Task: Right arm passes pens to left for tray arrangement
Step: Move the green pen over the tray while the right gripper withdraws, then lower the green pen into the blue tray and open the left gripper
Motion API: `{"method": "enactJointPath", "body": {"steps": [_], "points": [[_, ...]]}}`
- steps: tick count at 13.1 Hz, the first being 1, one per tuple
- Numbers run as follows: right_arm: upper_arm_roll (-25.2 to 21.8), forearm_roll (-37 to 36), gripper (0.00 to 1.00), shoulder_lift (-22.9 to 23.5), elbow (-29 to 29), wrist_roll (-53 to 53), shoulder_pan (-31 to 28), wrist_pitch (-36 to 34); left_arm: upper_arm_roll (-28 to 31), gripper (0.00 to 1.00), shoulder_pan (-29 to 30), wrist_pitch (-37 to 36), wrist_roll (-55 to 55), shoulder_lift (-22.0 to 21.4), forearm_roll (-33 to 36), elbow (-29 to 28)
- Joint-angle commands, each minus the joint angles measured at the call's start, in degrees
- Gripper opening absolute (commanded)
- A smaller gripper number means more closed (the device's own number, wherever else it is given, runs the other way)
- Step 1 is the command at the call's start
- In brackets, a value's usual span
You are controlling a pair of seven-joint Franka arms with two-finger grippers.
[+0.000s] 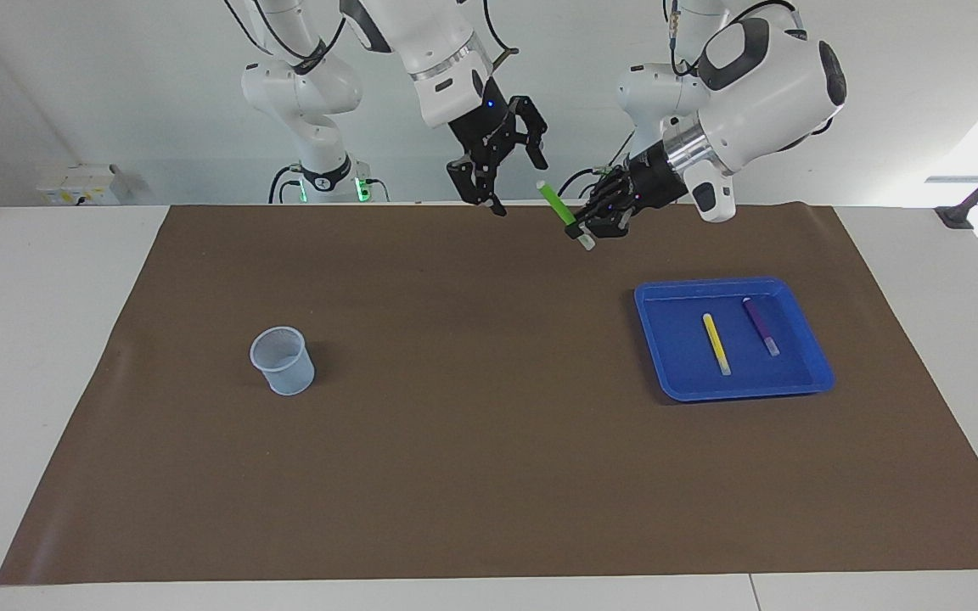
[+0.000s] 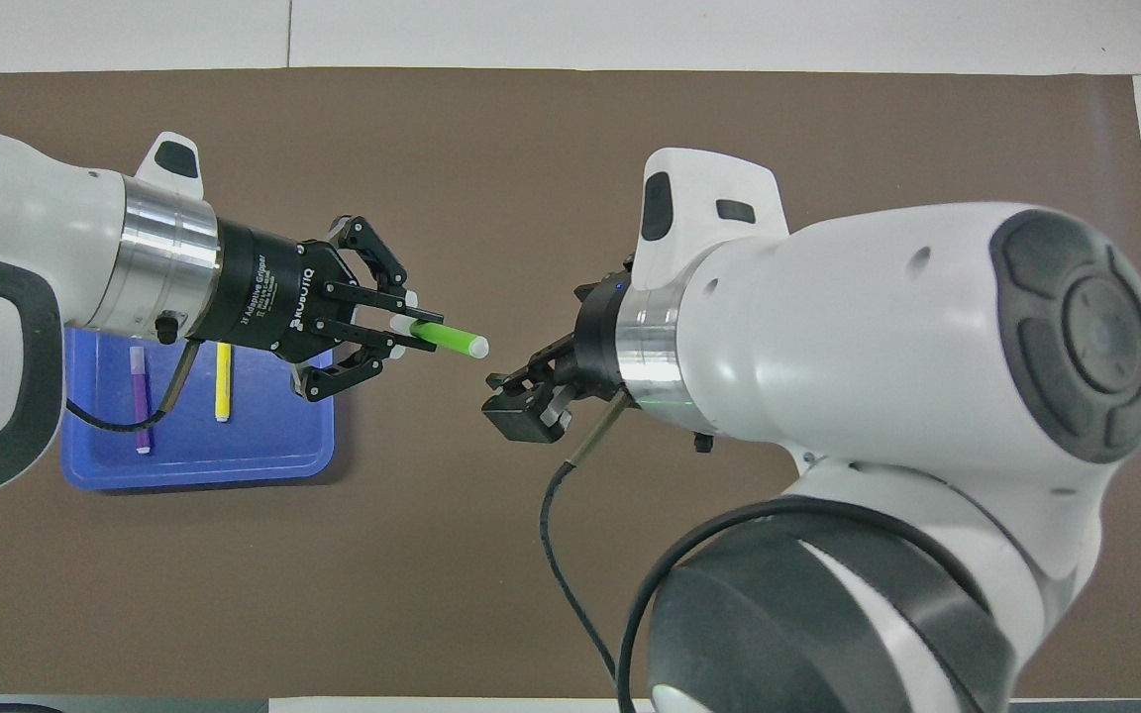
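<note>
Brown matting covers the desk [image 1: 489, 475]. Toward the right arm's end stands a pale mesh cup [image 1: 283, 361]; toward the left arm's end sits the blue tray [image 1: 677, 383], holding the yellow pen [image 1: 716, 344] and purple pen [image 1: 760, 326] side by side. Up above the mat's robot-side edge, the left hand [image 1: 584, 227], lettered "ROBOTIQ 2F Adaptive Gripper", reaches sideways, clamped on the tilted green pen [image 1: 560, 209]. Just beside it, the right hand [image 1: 513, 180] hangs spread wide, gripping nothing.
</note>
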Motion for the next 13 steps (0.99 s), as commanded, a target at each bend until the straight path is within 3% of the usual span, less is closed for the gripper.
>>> {"method": "enactJointPath", "body": {"steps": [1,5,11,13], "points": [[-3.51,-1.88,1.00,-0.61,-0.37,0.50,-0.65,-3.08,0.04,0.00,3.66,-0.66,13.83,-3.39,-0.54,-5.45],[-10.45,-6.63,1.00,-2.79,-4.39,4.19,0.14,-5.11,0.30,0.00,8.23,-1.37,36.96,-3.49,5.68,-8.62],[-21.87,-10.59,1.00,-4.91,-10.12,12.34,0.41,-4.76,0.30,0.00,10.88,0.47,66.41,2.83,24.03,-9.94],[-25.91,-13.56,1.00,-5.18,-10.57,18.85,1.72,-5.89,0.30,0.00,10.79,5.28,73.63,3.98,29.75,-12.39]]}}
